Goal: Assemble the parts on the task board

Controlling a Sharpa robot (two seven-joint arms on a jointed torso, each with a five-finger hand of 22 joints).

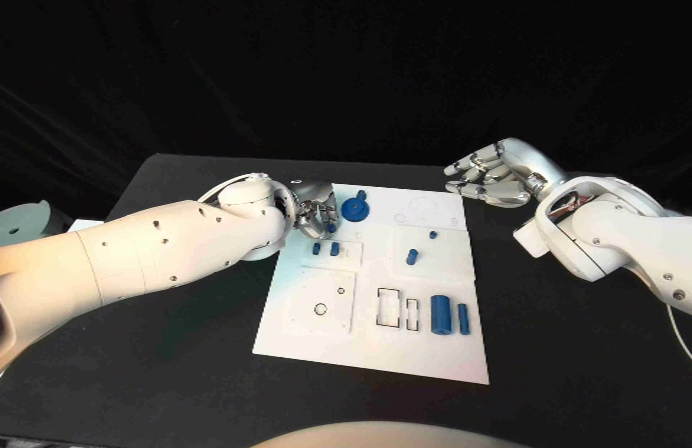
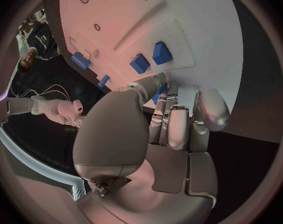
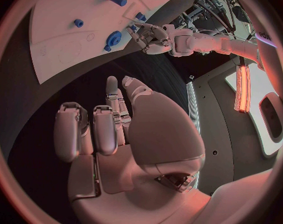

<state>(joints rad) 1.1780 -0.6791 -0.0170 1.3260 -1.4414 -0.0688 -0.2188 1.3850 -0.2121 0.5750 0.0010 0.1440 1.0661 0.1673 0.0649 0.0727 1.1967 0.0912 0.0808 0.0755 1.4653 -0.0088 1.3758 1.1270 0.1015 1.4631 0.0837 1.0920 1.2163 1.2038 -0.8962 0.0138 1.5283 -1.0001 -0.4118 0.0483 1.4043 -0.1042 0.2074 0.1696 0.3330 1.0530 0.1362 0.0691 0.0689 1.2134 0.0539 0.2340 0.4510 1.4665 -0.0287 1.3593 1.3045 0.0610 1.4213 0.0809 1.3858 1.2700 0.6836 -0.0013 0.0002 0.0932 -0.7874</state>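
Observation:
The white task board (image 1: 375,353) lies mid-table. My left hand (image 1: 309,212) hangs over its far left corner and pinches a small blue part (image 1: 329,227) between thumb and fingertips; the same part (image 2: 158,95) peeks out between them in the left wrist view. Beside it lies a round blue gear-like part (image 1: 355,208). Two small blue blocks (image 1: 326,250) stand just below the hand, also seen as blue blocks (image 2: 150,58). My right hand (image 1: 490,176) hovers off the board's far right corner, fingers curled in, holding nothing.
Two blue pegs (image 1: 421,246) stand mid-board. Two blue cylinders (image 1: 450,315) lie near the board's right side next to rectangular slots (image 1: 391,306). A round outline (image 1: 323,309) marks the near left panel. Black table surrounds the board.

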